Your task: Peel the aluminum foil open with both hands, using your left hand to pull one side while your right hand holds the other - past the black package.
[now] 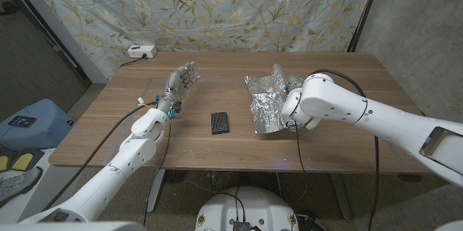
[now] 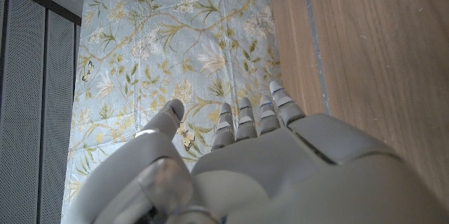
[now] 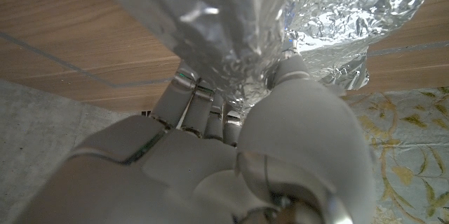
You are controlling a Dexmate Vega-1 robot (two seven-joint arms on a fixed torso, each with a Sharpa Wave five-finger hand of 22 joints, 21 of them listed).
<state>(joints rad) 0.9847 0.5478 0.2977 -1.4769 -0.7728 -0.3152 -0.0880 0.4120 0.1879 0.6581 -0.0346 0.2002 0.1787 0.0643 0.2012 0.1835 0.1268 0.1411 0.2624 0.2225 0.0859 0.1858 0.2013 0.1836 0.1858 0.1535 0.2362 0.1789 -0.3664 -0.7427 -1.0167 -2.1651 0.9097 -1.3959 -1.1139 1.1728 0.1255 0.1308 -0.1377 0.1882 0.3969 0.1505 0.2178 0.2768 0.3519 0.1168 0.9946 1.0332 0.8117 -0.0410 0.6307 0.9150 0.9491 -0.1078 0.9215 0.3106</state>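
No readable writing | crinkled silver foil [image 1: 266,103], ribbed black package [image 1: 220,122], wooden bench [image 1: 347,72] | your right hand [image 3: 231,147] pinches foil | your left hand [image 1: 181,82] empty, fingers apart

My bench [image 1: 347,151] is wood-topped with a visible plank grain; thin seam lines cross its surface in both wrist views. A white power strip [image 1: 141,51] sits at its far left corner, touching the backdrop edge. Behind the bench hangs a pale blue floral curtain [image 1: 217,6] with leaf and butterfly prints, also seen in my left wrist view [image 2: 175,41]. A dark panelled wall [image 2: 31,112] stands beside that curtain. On the floor to my left lies a blue case [image 1: 32,122], with a yellow and black item [image 1: 14,162] just beside it.
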